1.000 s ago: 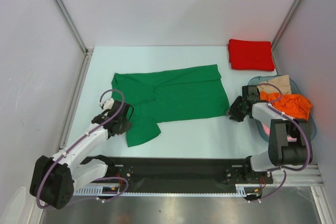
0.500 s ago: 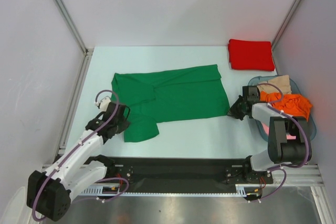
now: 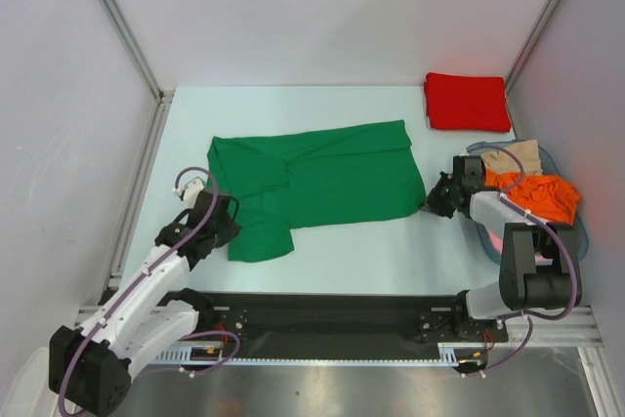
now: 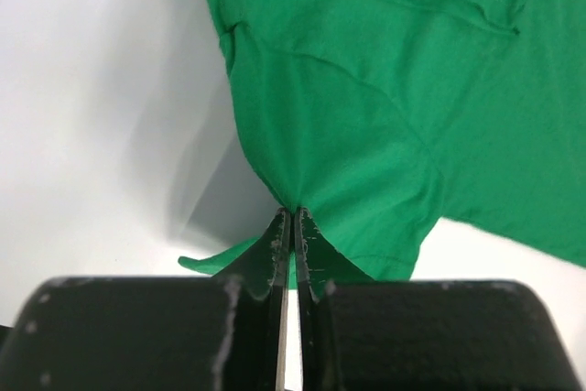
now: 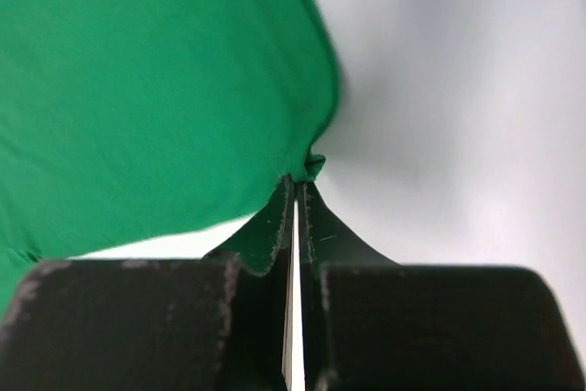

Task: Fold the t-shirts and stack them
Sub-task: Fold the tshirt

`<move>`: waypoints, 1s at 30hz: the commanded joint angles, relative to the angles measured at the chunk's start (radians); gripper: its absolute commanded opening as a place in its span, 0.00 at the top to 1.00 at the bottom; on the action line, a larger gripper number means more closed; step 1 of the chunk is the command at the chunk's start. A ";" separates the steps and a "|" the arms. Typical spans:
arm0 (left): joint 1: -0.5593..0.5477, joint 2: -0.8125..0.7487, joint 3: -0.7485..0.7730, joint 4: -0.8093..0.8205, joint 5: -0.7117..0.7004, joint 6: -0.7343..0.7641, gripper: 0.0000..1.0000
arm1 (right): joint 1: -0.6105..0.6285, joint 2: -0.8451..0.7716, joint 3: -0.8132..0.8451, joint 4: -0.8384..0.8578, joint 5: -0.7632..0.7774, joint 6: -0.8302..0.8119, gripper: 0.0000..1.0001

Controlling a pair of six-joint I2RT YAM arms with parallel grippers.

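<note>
From above, I see one folded red cloth t-shirt (image 3: pixel 467 102) finished at the table's (image 3: pixel 322 109) far right. The bright green cloth t-shirt (image 3: pixel 322 178) lies mid-table, partly folded, and orange and beige garments (image 3: pixel 537 192) wait in the blue basket (image 3: pixel 584 227).

On the left wrist view, my left tool (image 4: pixel 291 215) is pinched shut on the green sleeve.

On the right wrist view, my right tool (image 5: pixel 298 180) is clamped on a corner of the hem.

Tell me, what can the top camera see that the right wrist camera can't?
Only the top camera shows the folded red shirt, the basket holding an orange garment and a beige garment, and the left gripper shut on the sleeve of the green shirt. Only the right wrist camera shows, close up, the right gripper shut on a small bunched corner of that shirt. Both show green cloth lying on the pale table.
</note>
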 commanded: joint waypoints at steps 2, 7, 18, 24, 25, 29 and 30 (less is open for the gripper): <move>0.030 0.062 0.118 0.024 -0.014 0.028 0.94 | -0.001 0.033 0.108 0.012 -0.036 -0.041 1.00; 0.107 0.106 0.192 0.054 0.006 0.054 0.94 | -0.001 0.095 0.205 -0.015 -0.020 -0.056 1.00; 0.231 0.344 0.361 0.134 0.044 0.114 0.96 | -0.032 0.316 0.435 -0.037 -0.056 -0.081 1.00; 0.269 0.494 0.442 0.172 0.086 0.114 0.96 | -0.038 0.434 0.567 -0.034 -0.091 -0.067 1.00; 0.272 0.506 0.457 0.172 0.087 0.117 0.96 | -0.038 0.448 0.598 -0.037 -0.099 -0.063 1.00; 0.289 0.562 0.474 0.189 0.096 0.122 0.96 | -0.038 0.507 0.659 -0.046 -0.111 -0.056 1.00; 0.297 0.569 0.474 0.197 0.104 0.125 0.96 | -0.040 0.513 0.667 -0.046 -0.115 -0.056 1.00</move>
